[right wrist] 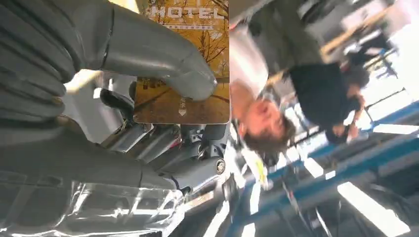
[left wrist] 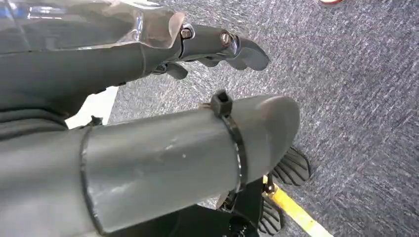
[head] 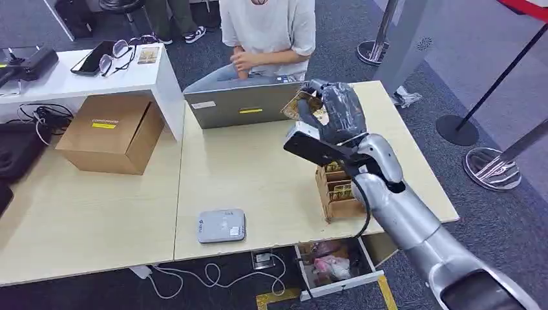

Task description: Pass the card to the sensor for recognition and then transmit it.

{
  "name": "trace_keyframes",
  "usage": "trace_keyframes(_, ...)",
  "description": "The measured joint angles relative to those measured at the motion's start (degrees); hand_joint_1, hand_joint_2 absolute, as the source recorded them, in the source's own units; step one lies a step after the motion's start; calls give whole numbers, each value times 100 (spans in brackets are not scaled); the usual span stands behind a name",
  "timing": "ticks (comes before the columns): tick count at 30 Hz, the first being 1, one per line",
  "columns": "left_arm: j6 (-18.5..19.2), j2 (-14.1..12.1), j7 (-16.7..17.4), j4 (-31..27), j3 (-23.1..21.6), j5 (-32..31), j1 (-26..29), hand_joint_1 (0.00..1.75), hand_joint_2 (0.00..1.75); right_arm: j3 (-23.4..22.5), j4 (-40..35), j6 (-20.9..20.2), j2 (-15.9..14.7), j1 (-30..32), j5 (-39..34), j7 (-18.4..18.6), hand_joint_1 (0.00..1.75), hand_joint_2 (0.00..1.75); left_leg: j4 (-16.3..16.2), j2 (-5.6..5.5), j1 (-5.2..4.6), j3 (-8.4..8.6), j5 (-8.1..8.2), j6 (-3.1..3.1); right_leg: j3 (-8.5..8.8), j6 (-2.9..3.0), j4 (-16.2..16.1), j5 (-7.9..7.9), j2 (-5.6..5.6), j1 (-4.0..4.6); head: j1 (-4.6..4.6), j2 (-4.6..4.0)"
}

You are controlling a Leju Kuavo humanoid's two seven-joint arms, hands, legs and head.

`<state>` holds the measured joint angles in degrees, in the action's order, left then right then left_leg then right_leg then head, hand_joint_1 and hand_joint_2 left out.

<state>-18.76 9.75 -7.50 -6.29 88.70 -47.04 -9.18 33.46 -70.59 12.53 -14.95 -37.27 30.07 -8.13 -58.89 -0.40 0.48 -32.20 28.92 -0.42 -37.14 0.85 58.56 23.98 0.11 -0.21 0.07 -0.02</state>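
Office carpet and a pale wooden counter (head: 258,174) set the scene, with the card (right wrist: 190,74) raised above the counter's far right part in the right hand (head: 333,113). In the right wrist view the thick thumb presses on the card's printed face, which reads "HOTEL" over an autumn-tree picture, while the darker fingers (right wrist: 163,143) back it from behind; so that hand grips the card by one end, and the other end stands free beyond the thumb. In the head view the card (head: 300,103) shows as a brownish sliver at the hand's left side.

Judging by its flat, straight edges, the card is thin, stiff and very light, with a glossy face that could slip under a loose pinch. A hold across the faces near one end looks best, leaving the free end bare to present flat.

Just below the hand sits a small wooden card holder (head: 336,190) with more cards in its slots. The grey, flat sensor (head: 221,226) lies well apart, near the counter's front edge and to the left, so the card has to travel across and down to reach it. Behind the hand are a laptop (head: 242,103) and a seated person (head: 268,32); a cardboard box (head: 110,132) stands far left.

The left hand (left wrist: 217,47) hangs over the carpet, fingers loosely apart and holding nothing.
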Motion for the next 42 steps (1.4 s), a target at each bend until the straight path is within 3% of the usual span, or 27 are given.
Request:
trace_keyframes(7, 64, -2, 54, 0, 0, -68, 3, 0, 0, 4, -434, -574, 13, 625, -1028, 83, 175, 175, 1, 0, 1, -5, 1, 1, 1, 0, 0, 0, -1, 0, 0, 0)
trace_keyframes(12, 59, -2, 166, 0, 0, -98, 1, 0, 0, 44, -396, -783, 173, 802, -1333, 140, 175, 175, 1, 1, 1, -4, 1, 1, 0, 0, 1, 0, 0, 0, 0, 0)
trace_keyframes(27, 72, -4, 385, 0, 0, -302, -28, 0, 0, 483, 853, -1076, 1084, 339, -1623, 264, 175, 175, 1, 1, 2, -1, -2, -1, 1, 1, 3, 0, 1, 0, 0, 0)
trace_keyframes(36, 77, -7, 452, 0, 0, -321, -36, 0, 0, 636, 1443, -1164, 1431, 164, -1787, 391, 175, 175, 1, 1, 2, -2, -2, -1, 0, 1, 2, 0, 1, 0, 0, 0)
trace_keyframes(42, 77, -4, 457, 0, 0, -319, -37, 0, 0, 647, 1490, -1172, 1454, 157, -1802, 393, 175, 175, 1, 1, 2, -2, -2, -1, 0, 1, 2, 0, 1, 0, 0, 0)
